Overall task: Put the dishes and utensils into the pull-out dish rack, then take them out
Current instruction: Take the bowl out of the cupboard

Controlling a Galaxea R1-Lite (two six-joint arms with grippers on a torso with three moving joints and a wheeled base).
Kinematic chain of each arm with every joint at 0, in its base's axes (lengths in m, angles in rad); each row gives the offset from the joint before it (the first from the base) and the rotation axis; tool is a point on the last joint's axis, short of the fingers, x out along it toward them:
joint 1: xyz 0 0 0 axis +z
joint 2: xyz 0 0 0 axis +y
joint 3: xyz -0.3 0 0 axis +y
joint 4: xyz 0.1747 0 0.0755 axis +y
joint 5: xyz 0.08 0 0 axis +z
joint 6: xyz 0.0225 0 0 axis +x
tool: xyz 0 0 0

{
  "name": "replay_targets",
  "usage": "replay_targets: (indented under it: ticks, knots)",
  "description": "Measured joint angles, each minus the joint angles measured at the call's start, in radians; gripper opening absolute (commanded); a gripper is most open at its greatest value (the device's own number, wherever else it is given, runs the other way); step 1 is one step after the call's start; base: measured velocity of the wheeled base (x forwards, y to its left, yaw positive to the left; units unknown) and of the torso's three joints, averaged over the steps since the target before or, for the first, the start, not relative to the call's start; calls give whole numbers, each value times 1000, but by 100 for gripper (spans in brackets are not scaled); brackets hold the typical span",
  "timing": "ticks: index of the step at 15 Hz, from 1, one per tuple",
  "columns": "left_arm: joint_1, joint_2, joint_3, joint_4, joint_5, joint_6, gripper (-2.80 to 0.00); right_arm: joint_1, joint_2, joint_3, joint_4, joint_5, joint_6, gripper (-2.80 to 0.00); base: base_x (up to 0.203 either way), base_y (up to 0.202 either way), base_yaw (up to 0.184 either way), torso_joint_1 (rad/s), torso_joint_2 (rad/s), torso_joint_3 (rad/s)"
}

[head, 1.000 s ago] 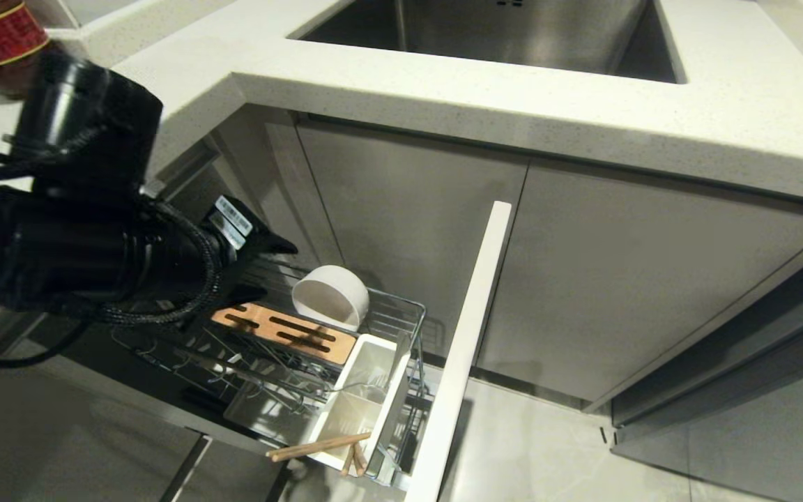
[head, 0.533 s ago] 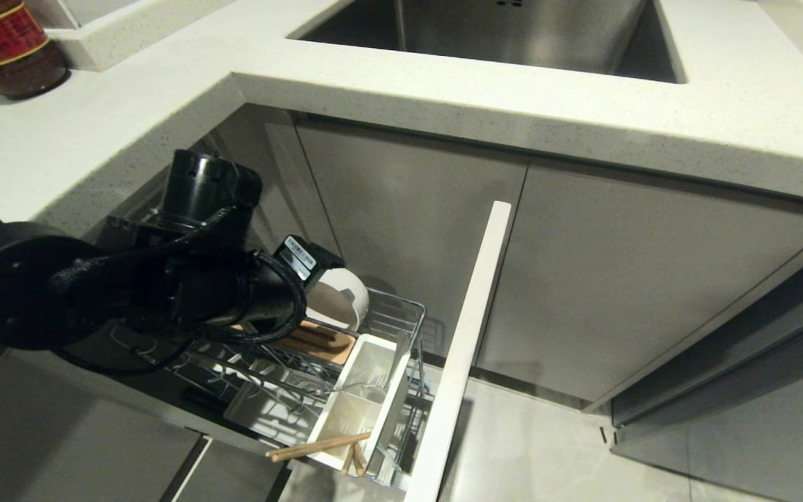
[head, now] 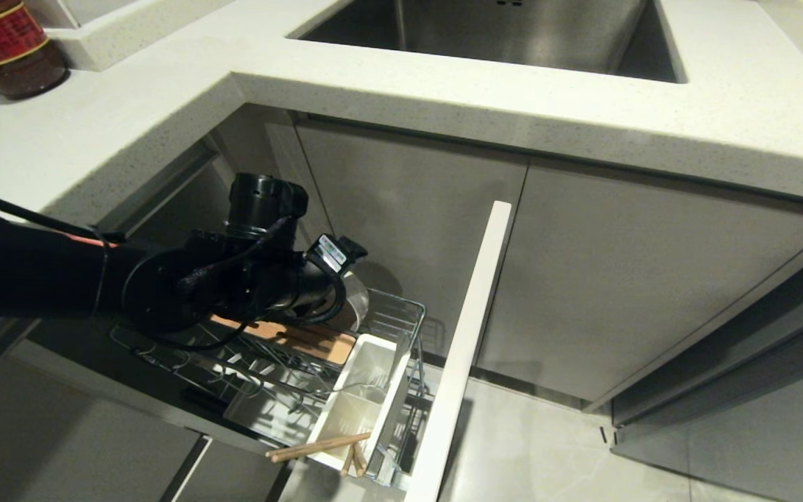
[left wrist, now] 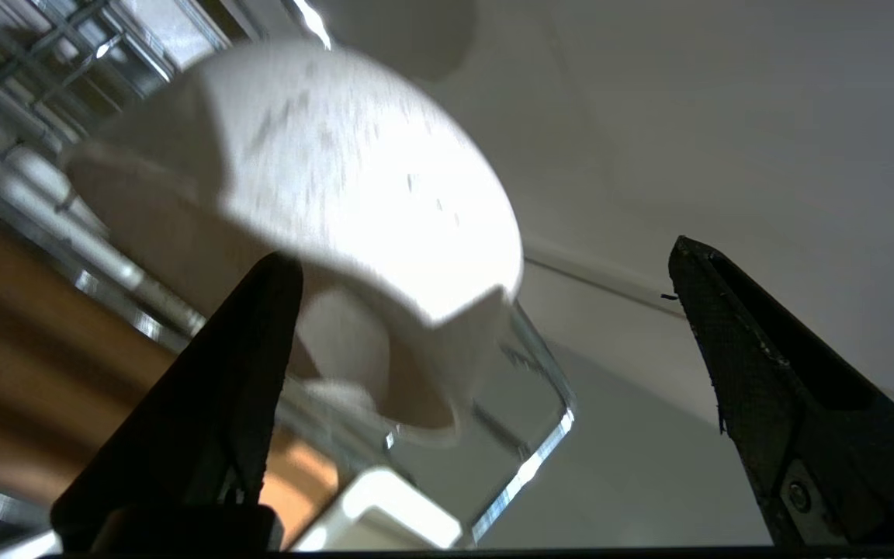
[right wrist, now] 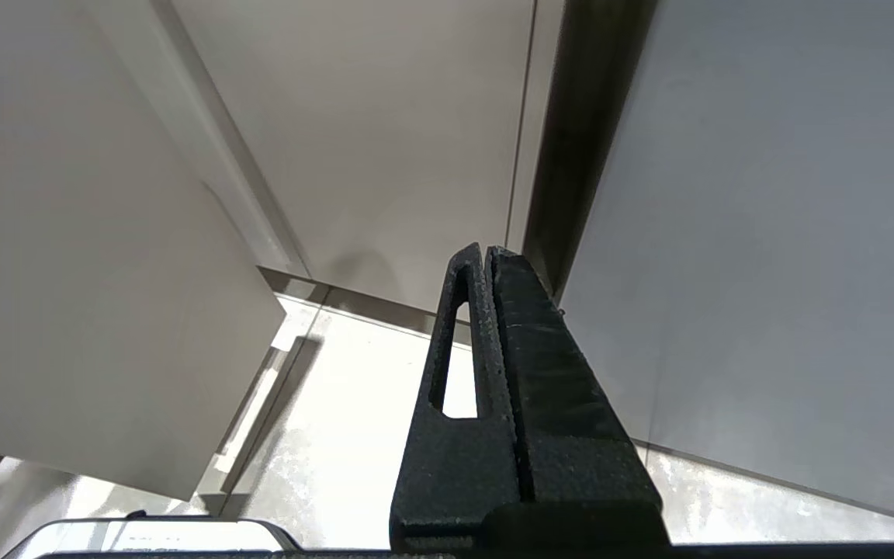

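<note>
Speckled off-white stone forms the countertop [head: 443, 90] that fills the upper half of the head view, wrapping around a brushed steel sink [head: 499, 31] at top centre. Below it stand flat grey cabinet doors [head: 617, 279] with a matte finish, and pale glossy floor tiles [head: 548, 446] show at lower right. A dark jar with a red label [head: 4, 42] sits on the counter in the upper left corner.

Drawn out at lower centre is the pull-out dish rack [head: 401, 314], a chrome wire basket with a long white front panel [head: 468, 335] running diagonally. Inside lie a slotted wooden strip [head: 318, 341] and a white plastic cutlery caddy [head: 360, 397]. A pair of light wooden chopsticks [head: 318, 446] leans out of the caddy's near end, toward the bottom of the frame.

From the left edge, the black left arm reaches across the rack, largely covering the bowl [head: 356, 300] at the rack's far end. In the left wrist view the bowl [left wrist: 323, 194] is round, off-white and faintly speckled, tipped on its side against the wire. The left gripper [left wrist: 486, 310] has its black tapered jaws spread wide; the bowl's rim lies between them, and they grasp nothing.

In its own wrist view the right gripper [right wrist: 490, 264] hangs before cabinet fronts and floor, its jaws pressed together with nothing between them.
</note>
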Motion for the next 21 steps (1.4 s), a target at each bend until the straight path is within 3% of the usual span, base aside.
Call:
replay_targets:
  ticks: [3, 4, 21]
  knots:
    - [6, 36, -23, -4, -1, 4, 0, 0, 0, 0, 0, 0, 0, -280, 0, 0, 0, 0, 0, 0]
    - [10, 43, -26, -5, 0, 11, -280, 0, 0, 0, 0, 0, 0, -280, 0, 0, 0, 0, 0, 0]
    - [-36, -59, -23, 15, -13, 15, -280, 0, 0, 0, 0, 0, 0, -280, 0, 0, 0, 0, 0, 0]
